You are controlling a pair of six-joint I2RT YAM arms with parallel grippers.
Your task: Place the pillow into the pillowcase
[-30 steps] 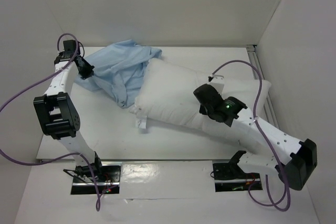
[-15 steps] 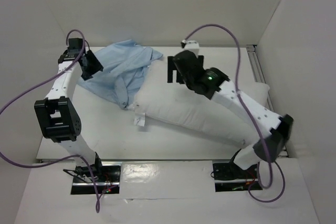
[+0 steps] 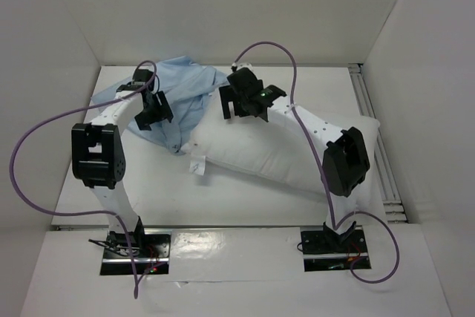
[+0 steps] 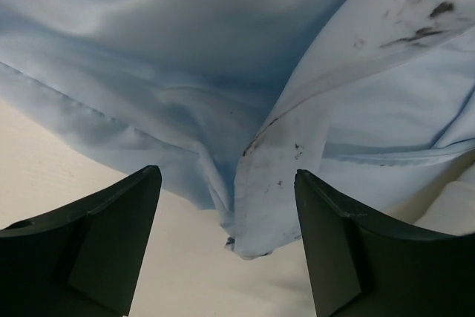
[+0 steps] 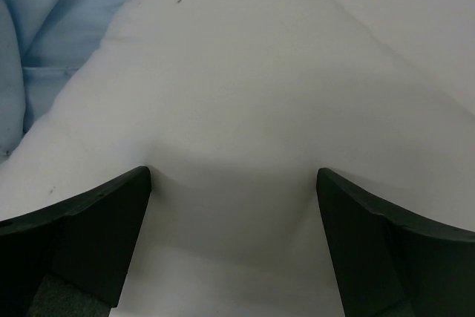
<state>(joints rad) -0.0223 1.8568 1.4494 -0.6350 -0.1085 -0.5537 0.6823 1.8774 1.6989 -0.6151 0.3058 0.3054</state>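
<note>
Pillow: the plump white pillow (image 3: 274, 155) lies slantwise across the middle of the worktop (image 3: 159, 183). One end points toward the far left and the other toward the right edge. A small white label (image 3: 197, 169) sticks out at its near-left corner.
Pillowcase: the pale blue pillowcase (image 3: 189, 87) lies crumpled and wrinkled at the far left of the worktop. Its right edge touches the pillow's far-left end.
Left arm: the left arm (image 3: 96, 157) reaches forward and bends inward, so its wrist hangs over the left part of the pillowcase.
Left jaws: spread wide, with nothing gripped. In the left wrist view the two dark fingers (image 4: 96, 246) frame a folded hem of the pillowcase (image 4: 282, 154). The hem is flecked with dark marks and comes to a point over bare worktop (image 4: 44, 161). Whether the fingers touch the cloth cannot be told.
Right arm: the right arm (image 3: 345, 159) stretches across the pillow toward its far-left end.
Right jaws: spread wide, holding nothing. In the right wrist view the fingers (image 5: 82, 239) are both over the broad white surface of the pillow (image 5: 245, 102). The pillowcase (image 5: 52, 42) lies just beside it at upper left. Whether the fingers press into the pillow cannot be told.
Cables: a purple cable (image 3: 30, 161) loops out from the left arm and another arcs over the right arm.
</note>
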